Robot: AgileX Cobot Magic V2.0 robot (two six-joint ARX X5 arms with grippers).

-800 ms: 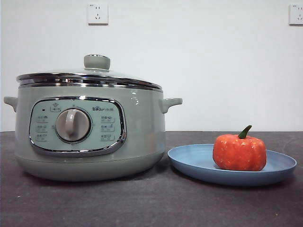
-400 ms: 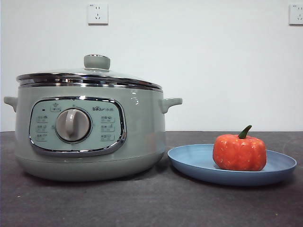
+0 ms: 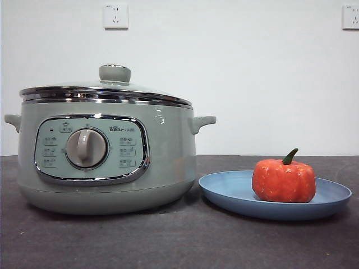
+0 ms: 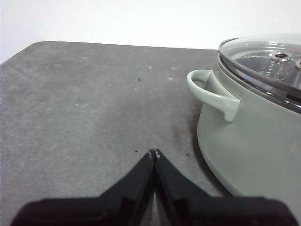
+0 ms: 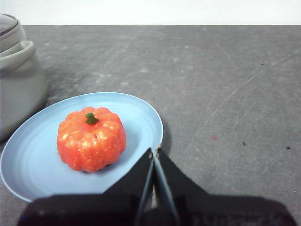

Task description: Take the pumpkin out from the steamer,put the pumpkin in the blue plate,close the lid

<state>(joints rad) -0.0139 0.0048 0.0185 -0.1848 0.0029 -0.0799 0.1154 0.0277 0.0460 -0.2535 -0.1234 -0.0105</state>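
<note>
A plain white wall rises behind a dark grey, matte surface, meeting it in a level line. Two white power sockets are mounted high on the wall: one at about 11 o'clock, another at 2 o'clock (cut by the frame's edge). The surface shows faint pale scuffs and dark specks. Lighting is even and soft.

The large round sage-green electric steamer carries the only lettering. On its chrome-framed control panel, just above and to the right of the grey dial, stands a small brand mark that reads roughly "Bear", followed by tiny characters too small to make out. The little printed buttons on either side of the dial bear labels that are also illegible.
</note>
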